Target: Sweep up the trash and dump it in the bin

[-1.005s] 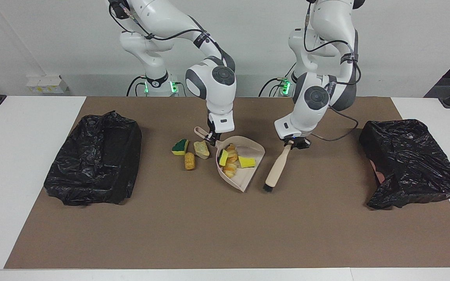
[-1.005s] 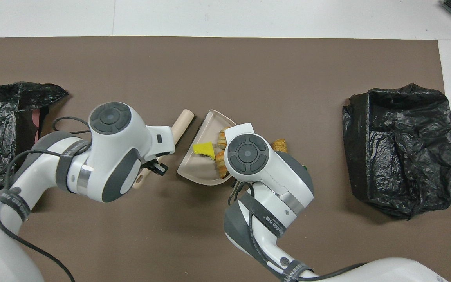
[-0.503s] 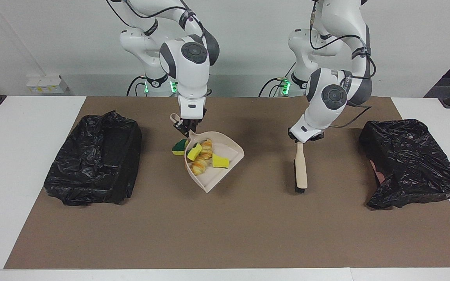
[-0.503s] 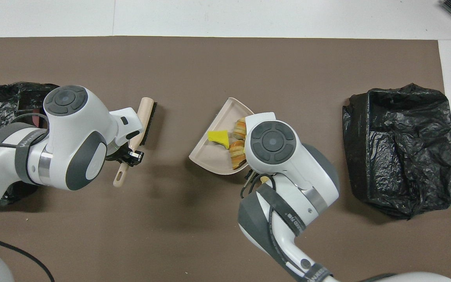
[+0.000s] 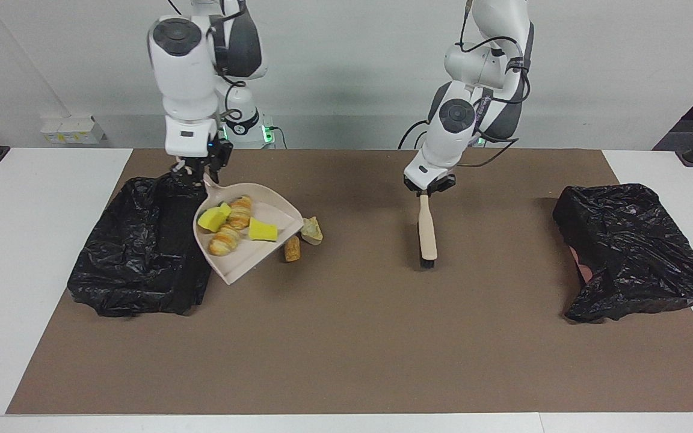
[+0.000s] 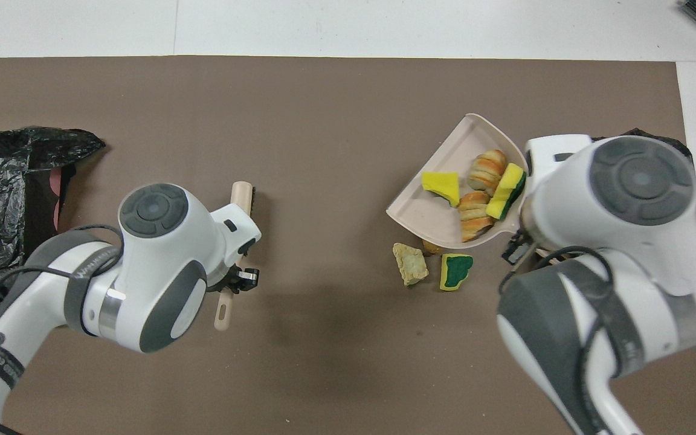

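Brown mat (image 5: pixel 346 349): right claw (image 5: pixel 197 174) clamps dustpan (image 5: pixel 250 252).

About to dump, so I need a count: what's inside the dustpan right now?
In the dustpan: two yellow sponge chunks, one green-backed, and two bread-like lumps. Anything beneath them is covered. Three scraps remain on the mat.

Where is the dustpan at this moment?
In the facing view the dustpan hangs in the right gripper, raised beside the black bin bag at the right arm's end of the table, with four scraps in it.
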Robot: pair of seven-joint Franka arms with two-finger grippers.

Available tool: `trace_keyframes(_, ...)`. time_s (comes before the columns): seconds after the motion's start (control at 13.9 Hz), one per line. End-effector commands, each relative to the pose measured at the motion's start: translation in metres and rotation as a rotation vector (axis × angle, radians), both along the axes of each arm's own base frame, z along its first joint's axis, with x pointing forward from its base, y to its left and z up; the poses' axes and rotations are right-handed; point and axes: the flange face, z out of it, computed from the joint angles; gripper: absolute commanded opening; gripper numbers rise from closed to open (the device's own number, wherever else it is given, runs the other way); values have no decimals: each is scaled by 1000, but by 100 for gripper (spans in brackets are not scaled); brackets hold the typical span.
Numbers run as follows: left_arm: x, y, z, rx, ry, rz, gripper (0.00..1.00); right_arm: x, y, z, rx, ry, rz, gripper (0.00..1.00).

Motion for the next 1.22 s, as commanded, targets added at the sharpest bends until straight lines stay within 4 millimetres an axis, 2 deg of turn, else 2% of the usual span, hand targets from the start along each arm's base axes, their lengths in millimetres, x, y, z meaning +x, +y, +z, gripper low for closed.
trace_keyframes(0.0, -55, -10, 4, -18, -30, 46, 0, -14, -94, 1, 64, 39, 115, 0)
trace_keyframes(0.14, -80, -33, 3, 3, -28, 89, 0, -26, -161, 1, 67, 45, 214, 0)
trace_keyframes(0.29, -105, -48, -9, 8, -10, 88, 0, -37, -197, 3, -29, 95, 321, 0)
trace_keyframes(0.36, -112, -49, -20, -9, -21, 98, 0, -43, -206, 6, -92, 126, 361, 0)
trace_keyframes(0.43, -112, -47, -27, -30, -32, 117, 4, -45, -208, 2, -139, 154, 398, 0)
trace_keyframes(0.5, -111, -47, -27, -39, -31, 125, 30, -43, -204, 2, -213, 173, 439, 0)
trace_keyframes(0.57, -109, -46, -28, -39, -28, 117, 67, -37, -198, -1, -269, 196, 475, 0)
trace_keyframes(0.65, -103, -45, -28, -38, -26, 127, 100, -31, -189, -4, -305, 197, 510, 0)
trace_keyframes(0.72, -91, -44, -25, -43, -28, 137, 100, -28, -180, -4, -344, 212, 543, 0)
trace_keyframes(0.93, -19, -11, -6, -90, -65, 163, 100, -20, -145, 0, -441, 254, 636, 0)
trace_keyframes(1.01, -3, -1, 1, -91, -61, 160, 100, -19, -131, -5, -486, 281, 679, 0)
trace_keyframes(1.15, 32, 22, 10, -97, -72, 172, 100, -18, -128, -6, -519, 301, 703, 0)
